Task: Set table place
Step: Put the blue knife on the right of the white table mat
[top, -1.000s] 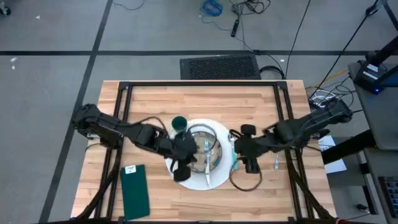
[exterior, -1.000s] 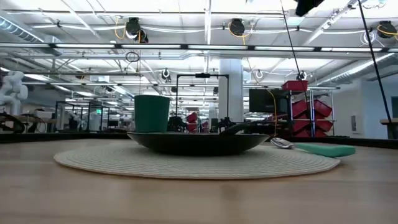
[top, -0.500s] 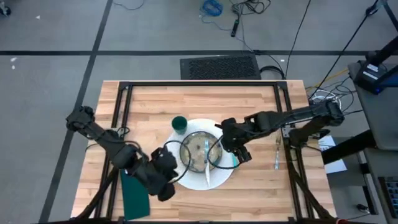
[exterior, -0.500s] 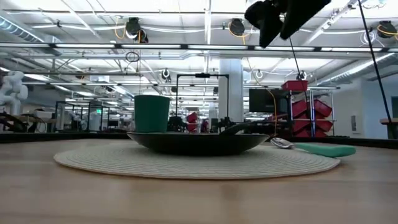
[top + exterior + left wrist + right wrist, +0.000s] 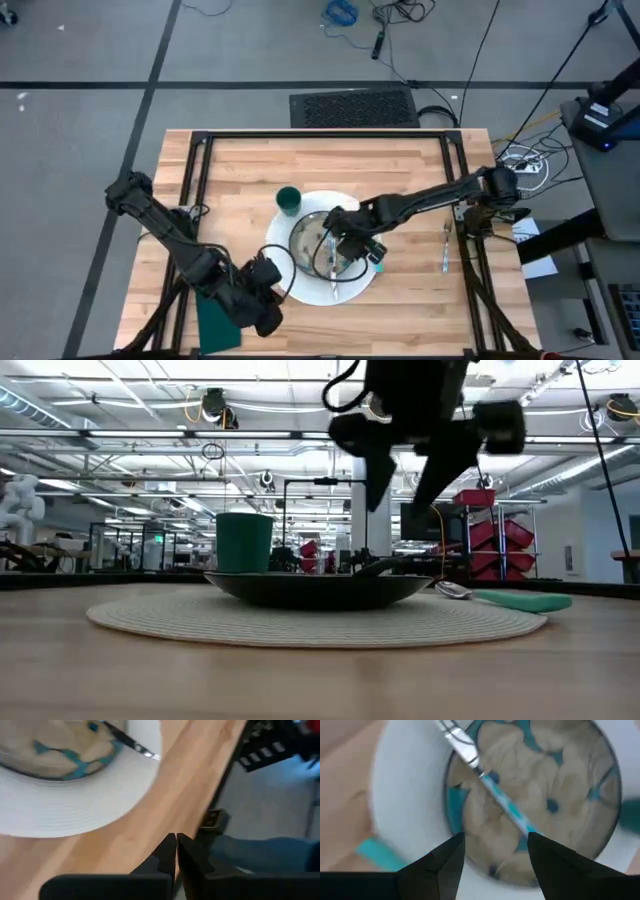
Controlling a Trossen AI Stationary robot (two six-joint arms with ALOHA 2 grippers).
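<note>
The place setting looks partly done from where I stand: a round white placemat (image 5: 335,287) lies in the middle of the worktop (image 5: 330,160), with a patterned plate (image 5: 330,243) on it and a green cup (image 5: 288,200) just beside its far-left edge. A piece of cutlery with a bluish handle (image 5: 495,795) lies in the plate, which to my eye still has to come out and go beside it. Another utensil (image 5: 445,250) waits well apart near the right edge, and a green napkin (image 5: 215,325) lies at the near-left corner. The right pincer (image 5: 345,245) hangs released just above the plate, fingers spread over the cutlery. The left pincer (image 5: 176,851) is clenched on nothing, near the napkin.
</note>
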